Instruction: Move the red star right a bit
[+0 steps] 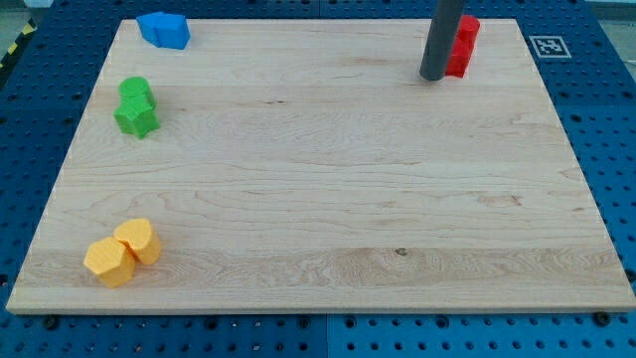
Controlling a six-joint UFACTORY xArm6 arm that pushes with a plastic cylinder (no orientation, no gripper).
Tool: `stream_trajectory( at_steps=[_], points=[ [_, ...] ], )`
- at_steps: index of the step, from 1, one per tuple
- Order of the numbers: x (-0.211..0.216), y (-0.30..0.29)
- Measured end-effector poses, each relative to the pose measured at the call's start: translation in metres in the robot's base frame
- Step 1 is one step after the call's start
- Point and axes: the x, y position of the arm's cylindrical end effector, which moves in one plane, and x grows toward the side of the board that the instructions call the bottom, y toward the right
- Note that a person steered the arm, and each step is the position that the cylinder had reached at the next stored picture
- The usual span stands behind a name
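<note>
Two red blocks (462, 46) sit together near the view's top right of the wooden board (318, 179); their shapes are partly hidden by the rod, so I cannot tell which one is the star. My tip (433, 76) rests on the board just left of the red blocks, touching or almost touching their left side. The dark rod rises from the tip out of the view's top and covers the red blocks' left edge.
Two blue blocks (164, 29) lie at the view's top left. Two green blocks (135, 105) sit at the left edge, one a star. An orange hexagon and an orange heart lie at the bottom left. A fiducial tag (547, 46) is off the board's top right corner.
</note>
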Motion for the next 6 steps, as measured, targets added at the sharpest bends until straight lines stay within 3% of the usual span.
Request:
stream_trajectory(
  at_steps=[3, 6],
  points=[
    [-0.027, -0.026],
    [-0.028, 0.013]
  ],
)
